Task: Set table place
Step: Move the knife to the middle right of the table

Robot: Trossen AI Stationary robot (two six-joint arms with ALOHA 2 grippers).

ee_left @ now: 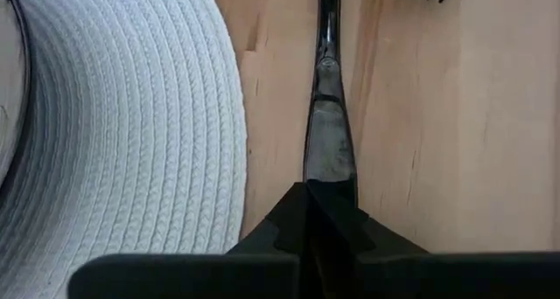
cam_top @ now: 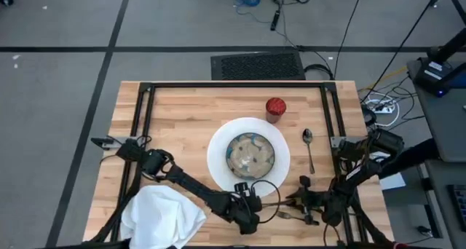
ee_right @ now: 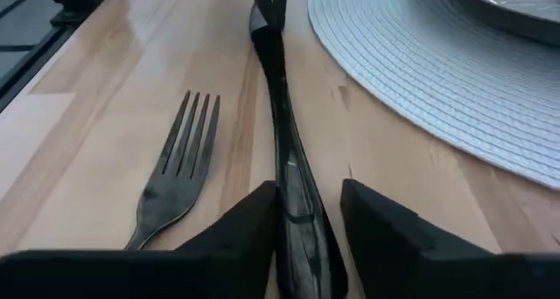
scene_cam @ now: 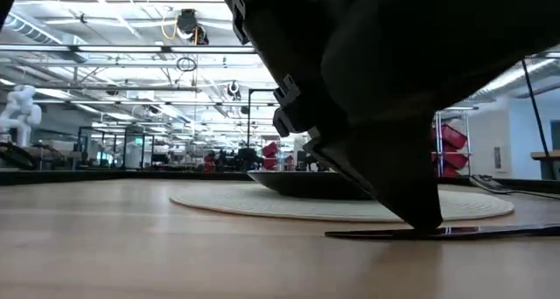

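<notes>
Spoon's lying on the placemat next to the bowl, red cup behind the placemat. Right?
Not quite. The spoon lies on the bare table, to the right of the placemat, not on it, as the high view shows. The red cup does stand behind the placemat.

table: pale wood planks, smooth satin finish, faint grain; black metal frame, matt. placemat: white, fine concentric ribbed texture, matt. bowl: glazed, speckled, slight gloss. knife: polished dark metal, mirror-glossy. fork: same metal, shiny. spoon: shiny metal. napkin: white cloth, soft folds. cup: red, material unclear. gripper fingers: black, matt, look like plastic
</notes>
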